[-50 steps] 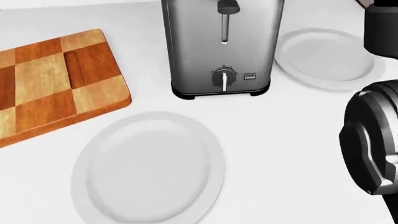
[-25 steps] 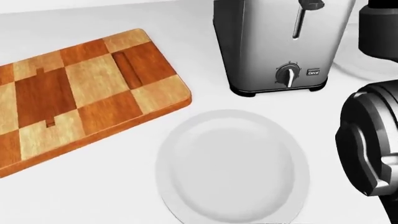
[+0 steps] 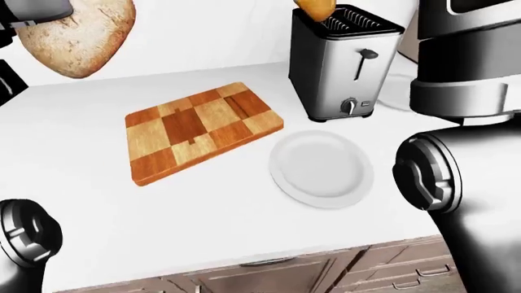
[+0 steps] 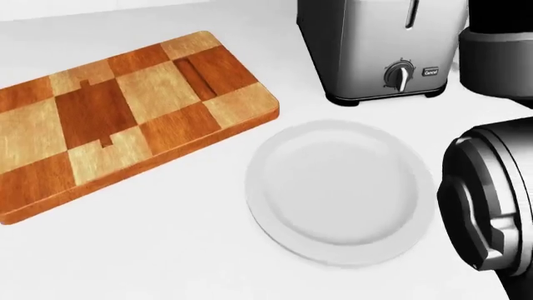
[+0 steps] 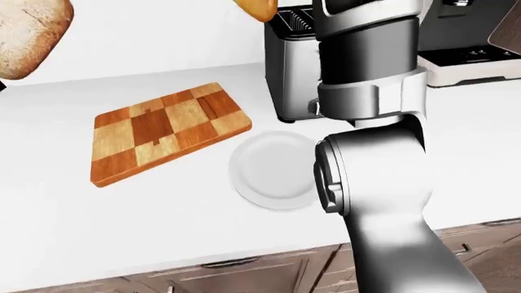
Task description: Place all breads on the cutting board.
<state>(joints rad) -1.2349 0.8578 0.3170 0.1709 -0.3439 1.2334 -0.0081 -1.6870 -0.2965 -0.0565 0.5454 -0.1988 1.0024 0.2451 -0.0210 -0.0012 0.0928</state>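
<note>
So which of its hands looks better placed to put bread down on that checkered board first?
Probably the left. Its round loaf hangs at the top left of the left-eye view, up and left of the bare cutting board. The other bread, on the right arm's side, is above the toaster, farther from the board.

Cutting board [image 4: 125,119]: wood, checkered light and dark blocks, visible grain, satin finish.
Round loaf [image 3: 80,33]: rough, floury matt crust, pale tan.
Second bread [image 3: 314,7]: golden-orange crust, smooth, faint sheen.
Toaster [image 3: 346,67]: brushed metal body, soft reflections; black slotted top, lever and knob look plastic.
Plate [image 4: 337,190]: white, smooth, matt to low gloss.
Counter [image 3: 73,189]: white, smooth, matt.
Robot arm [image 5: 383,183]: grey and black shells, glossy.
Cabinet fronts [image 3: 269,278]: wood-look, metal handles.
</note>
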